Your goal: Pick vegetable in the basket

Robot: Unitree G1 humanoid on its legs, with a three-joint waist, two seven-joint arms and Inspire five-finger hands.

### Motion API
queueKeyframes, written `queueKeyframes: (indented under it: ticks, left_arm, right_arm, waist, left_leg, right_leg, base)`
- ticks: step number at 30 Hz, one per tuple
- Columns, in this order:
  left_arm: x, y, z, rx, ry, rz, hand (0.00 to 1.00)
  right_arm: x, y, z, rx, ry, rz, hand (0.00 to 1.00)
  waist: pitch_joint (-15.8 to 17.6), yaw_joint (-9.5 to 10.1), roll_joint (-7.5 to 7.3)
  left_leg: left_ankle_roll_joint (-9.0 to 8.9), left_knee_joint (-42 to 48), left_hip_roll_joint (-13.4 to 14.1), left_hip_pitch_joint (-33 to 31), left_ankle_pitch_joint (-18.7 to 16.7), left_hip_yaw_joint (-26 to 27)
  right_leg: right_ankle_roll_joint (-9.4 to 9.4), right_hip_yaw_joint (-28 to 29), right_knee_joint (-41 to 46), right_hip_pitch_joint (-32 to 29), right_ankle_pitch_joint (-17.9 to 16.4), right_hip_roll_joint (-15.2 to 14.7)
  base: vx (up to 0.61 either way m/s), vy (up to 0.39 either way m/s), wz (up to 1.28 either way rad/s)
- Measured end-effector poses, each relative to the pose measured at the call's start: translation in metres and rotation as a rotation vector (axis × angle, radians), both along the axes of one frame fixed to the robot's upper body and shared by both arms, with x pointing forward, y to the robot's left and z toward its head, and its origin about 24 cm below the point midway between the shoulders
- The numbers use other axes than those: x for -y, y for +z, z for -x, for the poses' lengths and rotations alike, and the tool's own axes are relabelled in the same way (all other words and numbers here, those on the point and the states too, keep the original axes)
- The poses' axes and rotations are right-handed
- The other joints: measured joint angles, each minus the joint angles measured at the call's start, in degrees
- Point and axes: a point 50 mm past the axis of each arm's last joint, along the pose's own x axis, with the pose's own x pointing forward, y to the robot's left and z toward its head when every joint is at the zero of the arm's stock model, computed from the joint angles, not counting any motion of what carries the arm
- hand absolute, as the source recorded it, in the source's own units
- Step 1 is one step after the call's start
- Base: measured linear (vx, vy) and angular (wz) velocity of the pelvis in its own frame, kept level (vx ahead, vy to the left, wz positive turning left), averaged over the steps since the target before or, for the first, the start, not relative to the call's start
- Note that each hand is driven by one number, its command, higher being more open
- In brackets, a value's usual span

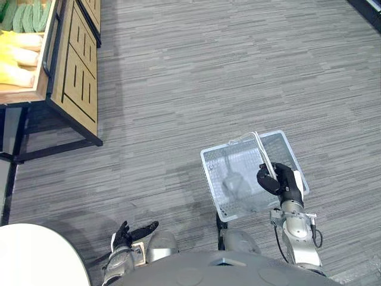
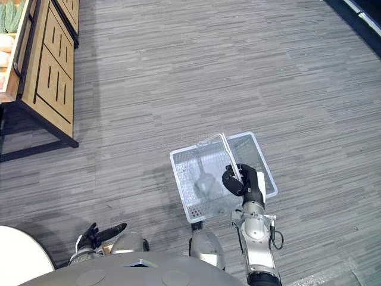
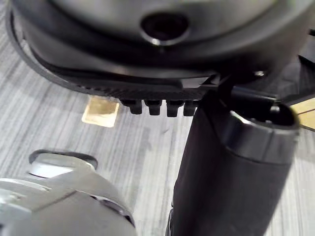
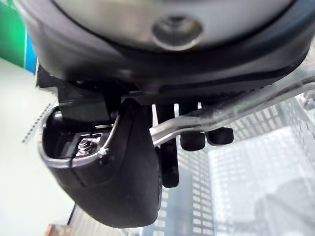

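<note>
The right hand [image 1: 281, 182] is curled round the handle [image 1: 262, 152] of the clear basket [image 1: 215, 179] on the right, the left hand [image 1: 127, 234] hangs loosely spread, and the vegetables [image 1: 21, 42] lie in the wooden stand [image 1: 75, 72] far left.

The right hand [image 1: 280, 182] curls round the basket handle [image 1: 261, 149]; the left hand [image 1: 128, 233] hangs low, fingers straight.
</note>
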Motion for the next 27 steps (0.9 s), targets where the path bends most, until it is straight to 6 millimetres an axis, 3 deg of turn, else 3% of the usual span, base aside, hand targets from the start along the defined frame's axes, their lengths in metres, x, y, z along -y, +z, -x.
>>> queueKeyframes:
  ticks: [5,7,14,16,18,27]
  left_arm:
    - [0.015,0.007,-0.033,0.076,-0.123,0.003,1.0]
    - [0.018,0.008,-0.036,0.087,-0.142,0.003,1.0]
    - [0.019,0.003,-0.026,0.042,-0.145,-0.006,1.0]
    - [0.013,0.002,-0.021,0.018,-0.115,-0.01,1.0]
    - [0.007,0.001,-0.018,0.006,-0.102,-0.021,1.0]
    - [-0.006,-0.005,0.01,-0.096,-0.035,-0.042,1.0]
  right_arm:
    - [0.003,-0.017,0.016,-0.085,-0.045,-0.013,0.0]
    - [0.003,-0.019,0.019,-0.088,-0.07,-0.023,0.0]
    - [-0.004,-0.024,0.023,-0.1,-0.093,-0.051,0.0]
    - [-0.01,-0.029,0.024,-0.119,-0.092,-0.073,0.0]
    - [-0.012,-0.031,0.026,-0.128,-0.092,-0.078,0.0]
    - [-0.012,-0.03,0.022,-0.119,-0.084,-0.074,0.0]
  waist:
    - [-0.7,-1.09,0.98]
    - [-0.7,-1.15,0.99]
    - [-1.2,-0.74,-0.45]
    - [-1.7,-0.2,-2.07]
    - [-2.2,0.42,-2.52]
    - [-2.4,0.66,-2.66]
  left_leg:
    - [-0.94,-10.3,-0.3,3.0,3.7,0.1]
    - [-0.92,-11.1,-0.2,3.4,3.8,0.0]
    - [-0.97,-13.9,-0.1,3.8,2.4,-0.4]
    - [-0.87,-13.8,-0.8,3.7,2.3,-0.8]
    - [-0.67,-13.8,-1.1,3.7,2.1,-0.9]
    - [-0.28,-13.9,-1.6,2.9,2.1,-3.3]
  right_leg:
    - [-0.61,-2.6,-2.2,0.3,1.2,0.1]
    - [-0.69,-2.8,-2.2,0.3,1.3,0.2]
    - [0.0,-2.9,-2.7,-0.2,2.3,0.6]
    - [0.36,-3.1,-2.7,-0.2,2.6,0.1]
    - [0.57,-3.3,-2.7,-0.1,2.4,-0.3]
    - [0.7,-6.0,-2.7,-0.1,2.7,-1.2]
  base:
    - [0.01,-0.014,0.21]
    - [-0.05,0.002,0.09]
    - [-0.11,0.032,0.06]
    - [-0.11,0.034,0.03]
    - [-0.06,0.034,0.01]
    - [0.03,0.031,0.12]
